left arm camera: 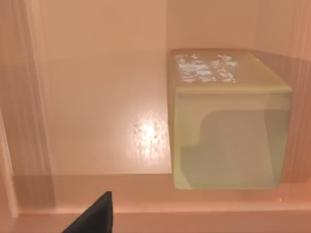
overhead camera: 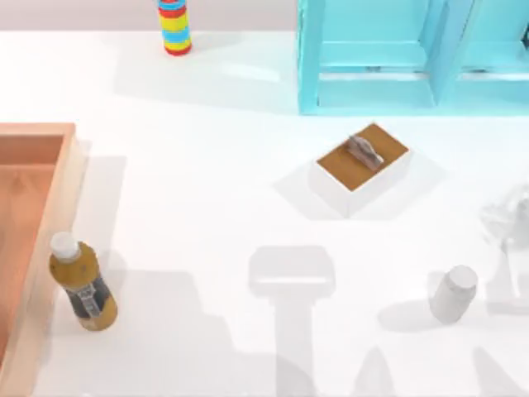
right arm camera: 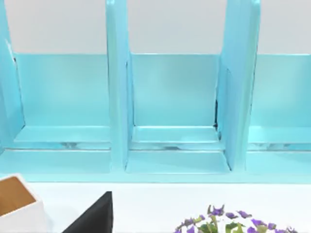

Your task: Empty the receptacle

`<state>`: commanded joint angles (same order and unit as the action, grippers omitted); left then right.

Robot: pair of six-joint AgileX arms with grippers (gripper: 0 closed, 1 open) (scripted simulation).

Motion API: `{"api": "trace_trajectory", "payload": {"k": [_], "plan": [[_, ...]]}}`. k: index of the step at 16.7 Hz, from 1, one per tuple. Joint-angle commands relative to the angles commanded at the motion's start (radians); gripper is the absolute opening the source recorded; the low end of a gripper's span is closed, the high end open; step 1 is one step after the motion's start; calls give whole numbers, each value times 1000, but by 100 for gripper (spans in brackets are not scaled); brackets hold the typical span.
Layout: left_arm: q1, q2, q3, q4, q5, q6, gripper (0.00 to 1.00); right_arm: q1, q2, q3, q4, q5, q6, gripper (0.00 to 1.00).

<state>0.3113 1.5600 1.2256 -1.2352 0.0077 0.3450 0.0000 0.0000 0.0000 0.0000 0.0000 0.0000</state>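
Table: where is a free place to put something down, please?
Widest bare patch: between the receptacle with the bottle on the left and the white box. Also free: between the striped cylinder and the box. Crowded near the shelf unit and white jar.

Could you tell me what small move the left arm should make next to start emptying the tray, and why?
Probably lower the left gripper toward the pale yellow-green block. The left wrist view looks down onto the receptacle floor, where the block sits untouched, so it has yet to be grasped.

Left hand [left arm camera: 92,216] dark fingertip showing, right hand [right arm camera: 92,216] likewise
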Motion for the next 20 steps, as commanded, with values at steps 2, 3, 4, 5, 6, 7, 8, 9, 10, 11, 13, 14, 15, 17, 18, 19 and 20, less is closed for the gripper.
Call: {"api": "trace_trajectory", "payload": {"k": [2,3,4,5,6,7,8,9,10,11,13,14,15,17,18,19,20], "plan": [[2,5,-10,13,0,-1,100,0,0,0,0,0,0,100],[2,11,-25,32,0,-2,100,0,0,0,0,0,0,100],[3,18,-43,58,0,-1,100,0,0,0,0,0,0,100],[3,26,-65,88,0,-1,100,0,0,0,0,0,0,100],[3,36,-89,122,0,0,100,0,0,0,0,0,0,100],[3,46,-115,159,0,0,100,0,0,0,0,0,0,100],[4,58,-144,198,0,1,100,0,0,0,0,0,0,100],[4,69,-172,238,0,1,100,0,0,0,0,0,0,100],[5,81,-200,278,0,2,100,0,0,0,0,0,0,100],[5,91,-226,315,0,3,100,0,0,0,0,0,0,100],[6,109,-269,376,0,4,100,0,0,0,0,0,0,100],[6,115,-284,396,0,4,100,0,0,0,0,0,0,100],[6,118,-291,406,0,4,100,0,0,0,0,0,0,100],[6,118,-292,407,0,4,100,0,0,0,0,0,0,100],[6,118,-292,407,0,4,100,0,0,0,0,0,0,100],[6,118,-292,407,0,4,100,0,0,0,0,0,0,100],[6,118,-292,407,0,4,92,0,0,0,0,0,0,100]]}}
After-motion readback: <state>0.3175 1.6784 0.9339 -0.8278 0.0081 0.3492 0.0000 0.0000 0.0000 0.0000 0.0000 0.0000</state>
